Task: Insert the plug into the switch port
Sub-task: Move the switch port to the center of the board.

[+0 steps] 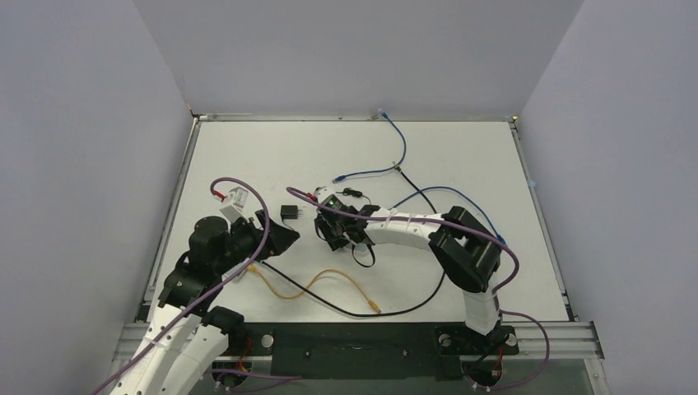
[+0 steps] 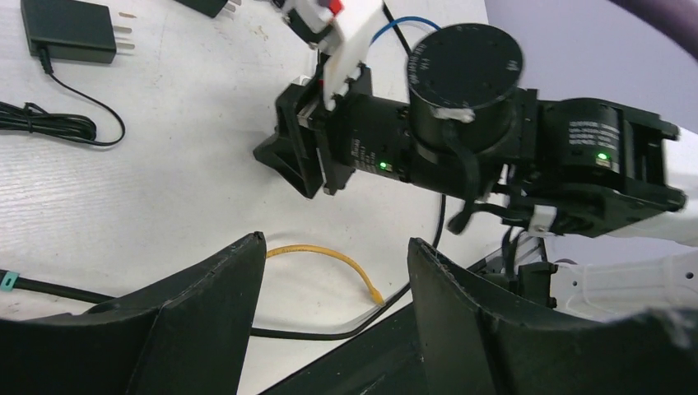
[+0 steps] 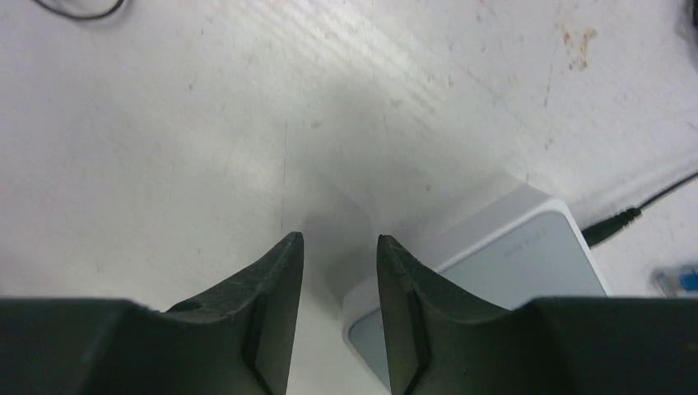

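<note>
The switch box lies flat on the counter, pale grey broad face up inside a white rounded rim. Its switch port sits on a narrow edge that the right wrist view does not show well, so the socket itself cannot be picked out. A thin black lead ends right at the box's far edge; whether it is plugged in I cannot tell. By its look the box is light, stiff moulded plastic with a smooth shell. It would likely skid at a push, so it wants pinching across two opposite narrow edges, leaving the socket edge free.

Just beside the box, the right end effector has its jaws a narrow gap apart with the box's near corner showing between them. One finger overlaps the box's near corner, with the box reaching into the gap, but it grips nothing.

Well apart from the box, the left end effector is spread wide and empty. Near it runs a yellow cable ending in a small plug; a blue cable lies beyond the box. Which one is meant is unclear. Either plug is probably small and rigid on a limp cord, best taken by its body.
</note>
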### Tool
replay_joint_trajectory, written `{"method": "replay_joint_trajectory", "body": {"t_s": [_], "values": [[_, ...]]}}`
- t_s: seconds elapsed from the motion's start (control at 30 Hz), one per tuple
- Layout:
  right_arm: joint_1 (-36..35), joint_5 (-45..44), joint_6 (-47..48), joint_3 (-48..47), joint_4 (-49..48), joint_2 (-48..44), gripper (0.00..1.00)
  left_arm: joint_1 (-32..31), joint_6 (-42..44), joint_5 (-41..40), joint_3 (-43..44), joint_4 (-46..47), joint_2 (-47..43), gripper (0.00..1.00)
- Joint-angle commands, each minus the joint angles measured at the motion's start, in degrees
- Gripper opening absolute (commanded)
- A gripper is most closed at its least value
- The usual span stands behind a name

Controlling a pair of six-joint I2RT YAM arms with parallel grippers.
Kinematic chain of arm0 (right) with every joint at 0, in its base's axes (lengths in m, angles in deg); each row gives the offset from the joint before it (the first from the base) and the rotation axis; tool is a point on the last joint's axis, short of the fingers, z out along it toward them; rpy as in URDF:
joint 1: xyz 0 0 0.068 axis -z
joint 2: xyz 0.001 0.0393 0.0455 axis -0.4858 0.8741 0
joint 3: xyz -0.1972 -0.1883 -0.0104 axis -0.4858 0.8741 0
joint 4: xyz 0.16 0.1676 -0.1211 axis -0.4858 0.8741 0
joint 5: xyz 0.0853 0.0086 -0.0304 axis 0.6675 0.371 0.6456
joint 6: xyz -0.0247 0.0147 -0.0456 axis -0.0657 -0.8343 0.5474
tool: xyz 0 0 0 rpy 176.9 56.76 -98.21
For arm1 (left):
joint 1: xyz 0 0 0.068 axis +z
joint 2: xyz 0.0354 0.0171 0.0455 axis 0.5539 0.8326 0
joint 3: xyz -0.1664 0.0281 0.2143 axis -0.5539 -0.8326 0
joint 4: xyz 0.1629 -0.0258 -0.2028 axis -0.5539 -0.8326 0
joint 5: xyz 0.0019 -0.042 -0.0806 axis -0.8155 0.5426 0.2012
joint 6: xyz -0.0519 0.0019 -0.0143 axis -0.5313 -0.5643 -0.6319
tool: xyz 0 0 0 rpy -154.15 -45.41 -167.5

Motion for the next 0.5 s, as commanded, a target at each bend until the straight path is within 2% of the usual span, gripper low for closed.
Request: {"method": "replay_joint_trajectory", "body": {"t_s": [0.0,0.23,0.47], "values": [[-0.61,-1.56,0.02,4.35,-1.9,-10.45,0.35,0.27,-1.81,3.0,-1.19,5.36,0.66,0.62],[-0.65,-6.09,-0.44,10.37,-1.54,-23.68,0.42,0.26,-3.13,4.02,-3.03,8.32,1.29,0.61],[2.06,-17.14,-0.21,11.7,3.35,-32.58,0.5,0.27,-3.36,4.91,-4.43,11.35,2.16,0.63]]}}
